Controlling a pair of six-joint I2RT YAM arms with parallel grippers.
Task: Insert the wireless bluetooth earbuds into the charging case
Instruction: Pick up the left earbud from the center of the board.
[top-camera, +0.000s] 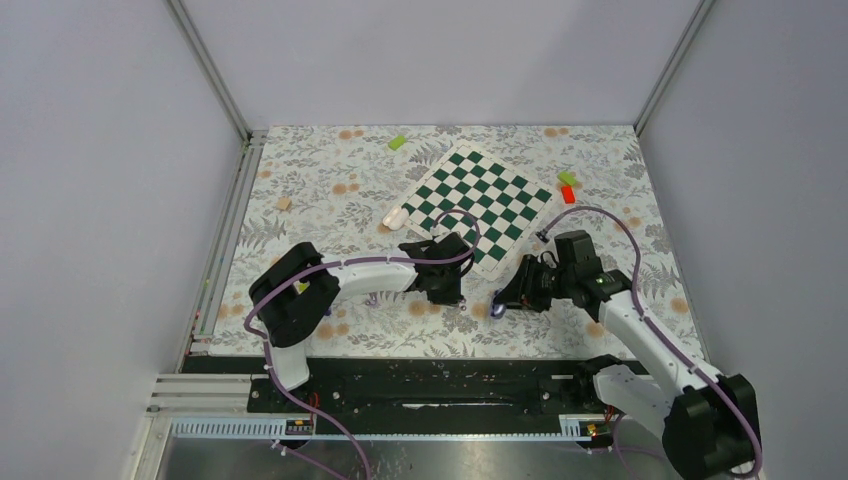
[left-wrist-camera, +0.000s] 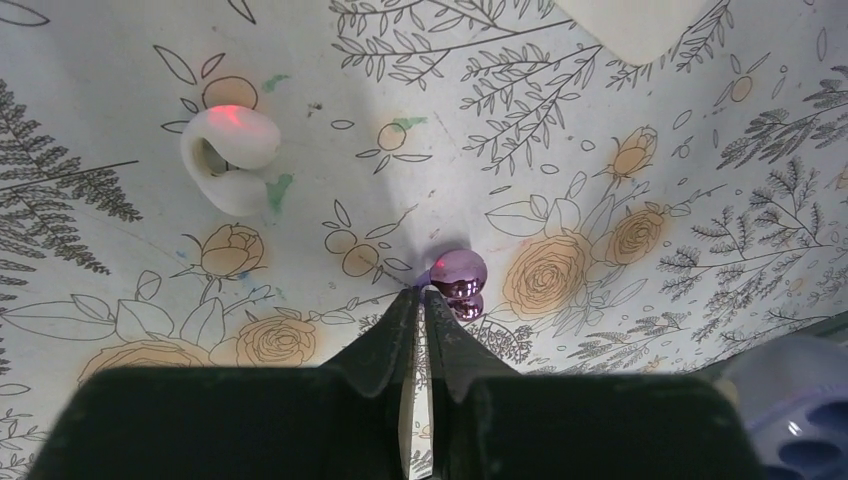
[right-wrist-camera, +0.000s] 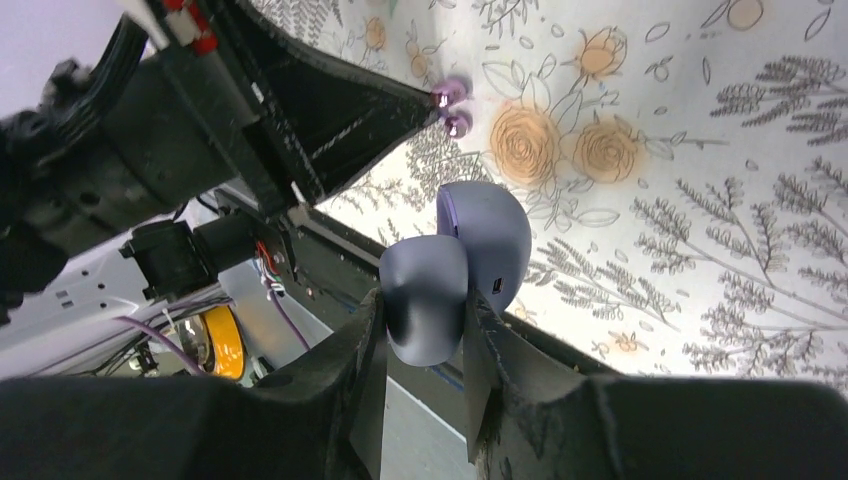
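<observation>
Left claw (left-wrist-camera: 421, 292) pinched 1 purple earbud (left-wrist-camera: 458, 272); right claw (right-wrist-camera: 423, 305) clamped the open charging case (right-wrist-camera: 495, 235). I judged insertion next: align bud over its well.

Top view: from high behind the near edge, we look down on the whole flowered table (top-camera: 330, 200). Left wrist view: we look close along the left gripper (left-wrist-camera: 420, 292) at the tabletop. Right wrist view: equally close, facing that gripper. Both wrist views share the purple bud (left-wrist-camera: 457, 272) and the case (right-wrist-camera: 485, 235).
</observation>
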